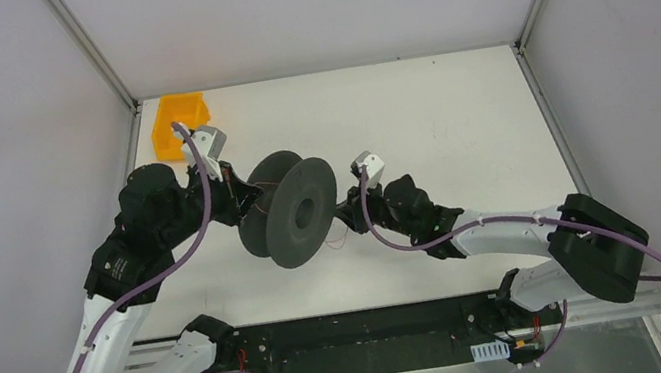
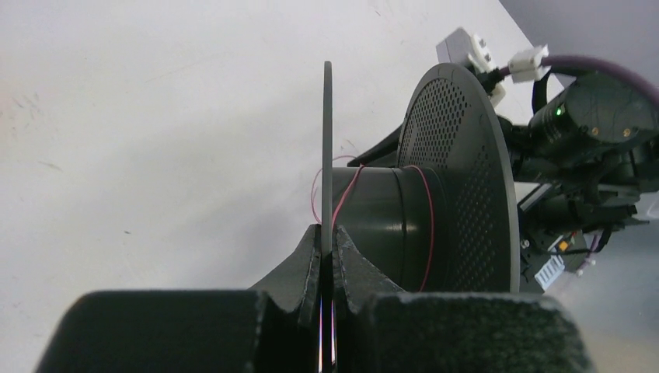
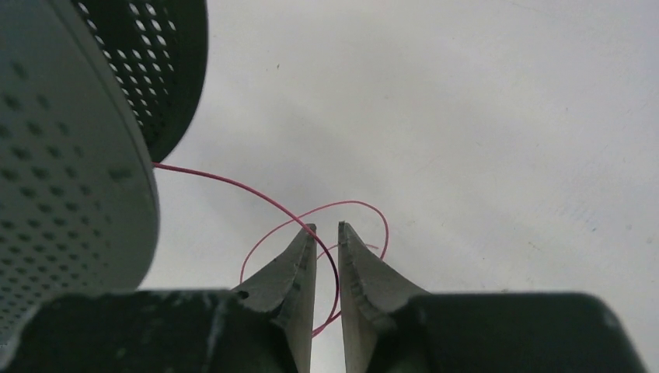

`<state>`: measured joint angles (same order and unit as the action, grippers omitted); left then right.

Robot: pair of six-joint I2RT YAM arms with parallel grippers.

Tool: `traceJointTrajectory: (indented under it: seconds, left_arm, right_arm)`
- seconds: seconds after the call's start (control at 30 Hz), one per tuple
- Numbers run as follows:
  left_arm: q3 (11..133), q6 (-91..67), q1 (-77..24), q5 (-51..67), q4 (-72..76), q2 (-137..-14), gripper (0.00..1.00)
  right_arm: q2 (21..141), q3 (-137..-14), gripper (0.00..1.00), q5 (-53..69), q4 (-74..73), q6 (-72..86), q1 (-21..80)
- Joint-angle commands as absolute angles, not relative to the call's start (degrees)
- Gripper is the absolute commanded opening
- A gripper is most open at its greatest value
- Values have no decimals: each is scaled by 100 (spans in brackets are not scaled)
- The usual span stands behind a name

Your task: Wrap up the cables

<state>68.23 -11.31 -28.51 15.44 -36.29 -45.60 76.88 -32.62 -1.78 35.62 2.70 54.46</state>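
Left end effector [image 2: 327, 233] pinching spool [image 2: 460, 155], cable [image 2: 431, 217] half-hidden

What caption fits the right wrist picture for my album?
Right gripper, slightly open, straddles a looping red wire beside the perforated grey spool.

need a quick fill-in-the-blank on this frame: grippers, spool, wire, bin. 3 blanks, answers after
1. The left gripper is ____ on the spool's thin flange.
2. The right gripper's jaws stand slightly ____, with the wire passing between them.
3. The bin at the far left is ____ in colour.

Missing words: shut; open; orange
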Motion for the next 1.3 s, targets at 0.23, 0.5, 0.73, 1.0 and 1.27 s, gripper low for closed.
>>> traceJointTrajectory:
  seconds: [0.23,0.5,0.73,1.0,1.27]
  left_arm:
    - [7198,-2096,-2867,750,-2623,-4339,0]
    - [7347,-2081,-2865,456,-2526,-4351,0]
    - [7600,-1936,-2865,224,-2532,-4408,0]
    - [7645,-2083,-2865,242,-2481,-4443,0]
    - [7629,-2326,-2865,266,-2369,-4407,0]
  right_arm:
    - [8592,-3114,20,-134,4396,983,5427]
    - [8897,-3202,27,-62,4337,1158,5431]
    - [8928,-3409,39,-505,3583,1134,5423]
    - [8779,-2988,35,181,4850,985,5382]
    - [9123,-2435,54,349,7771,401,5339]
